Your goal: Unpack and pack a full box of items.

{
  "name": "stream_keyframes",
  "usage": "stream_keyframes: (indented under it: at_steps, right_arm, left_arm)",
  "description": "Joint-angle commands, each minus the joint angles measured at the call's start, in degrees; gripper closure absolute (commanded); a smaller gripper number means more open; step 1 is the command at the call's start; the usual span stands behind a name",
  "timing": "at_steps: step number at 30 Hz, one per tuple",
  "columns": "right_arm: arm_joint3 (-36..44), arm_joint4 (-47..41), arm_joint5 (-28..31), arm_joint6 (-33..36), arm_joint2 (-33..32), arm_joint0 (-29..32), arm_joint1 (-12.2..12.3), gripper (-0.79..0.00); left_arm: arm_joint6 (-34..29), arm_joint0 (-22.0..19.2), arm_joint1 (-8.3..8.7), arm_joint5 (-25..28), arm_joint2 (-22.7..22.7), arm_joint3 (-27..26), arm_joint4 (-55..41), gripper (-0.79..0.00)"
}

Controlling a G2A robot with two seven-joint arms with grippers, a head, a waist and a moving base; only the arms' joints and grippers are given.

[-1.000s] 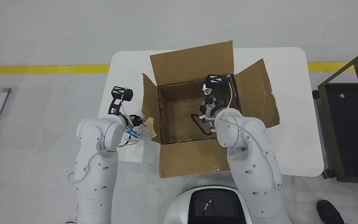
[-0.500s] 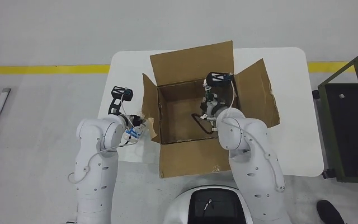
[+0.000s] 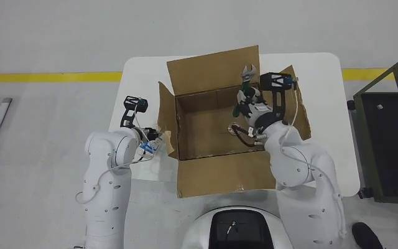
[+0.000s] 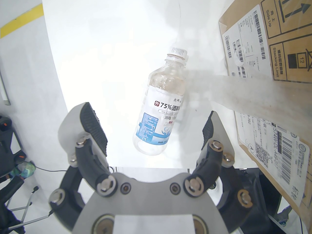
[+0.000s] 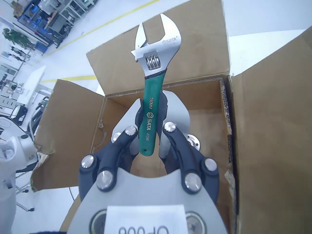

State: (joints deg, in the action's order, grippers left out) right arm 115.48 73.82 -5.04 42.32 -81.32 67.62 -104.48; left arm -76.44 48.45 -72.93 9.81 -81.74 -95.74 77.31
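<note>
My right pincer [image 5: 152, 109] is clamped on the wrench [image 5: 156, 49], low on its green handle. The steel head stands up above the open box [image 5: 73, 113], near the back wall. I judge the wrench stiff, dense and head-heavy. Held this near the tail, the head may lever round between my pads, though the rubbery sleeve should bite well; a hold closer to the head would swing less. My left pincer [image 4: 151, 118] is spread wide and grips nothing. It hangs over the bottle [image 4: 163, 103], which lies on its side on the table [image 4: 97, 49], just beside the box's left flap. The bottle looks like light, clear plastic, smooth and round, so it is apt to roll or squirt out. I would take it across the labelled middle, squeezing gently.
</note>
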Motion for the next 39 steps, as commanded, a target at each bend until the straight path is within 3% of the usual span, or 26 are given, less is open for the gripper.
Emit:
stream_keyframes:
  at_steps: [1, 7, 24, 31, 39]
  right_arm:
    - [1.52, -1.91, 1.38, -0.71, -1.04, 1.00, 0.27, 0.000]
    - [3.83, -9.26, 4.96, -2.77, -3.86, 3.36, 1.23, 0.000]
    - [3.35, -8.48, 6.13, -2.62, -4.04, 3.78, 1.52, 0.000]
    - [7.45, -17.09, 6.43, -6.47, -6.42, 5.47, 2.14, 0.000]
    - [14.54, -27.93, 6.70, -8.28, -14.90, 8.31, 3.27, 0.000]
  left_arm:
    - [0.00, 0.00, 0.00, 0.00, 0.00, 0.00, 0.00, -0.785]
    - [0.00, 0.00, 0.00, 0.00, 0.00, 0.00, 0.00, -0.785]
    - [0.00, 0.00, 0.00, 0.00, 0.00, 0.00, 0.00, -0.785]
    - [0.00, 0.00, 0.00, 0.00, 0.00, 0.00, 0.00, -0.785]
    - [0.00, 0.00, 0.00, 0.00, 0.00, 0.00, 0.00, -0.785]
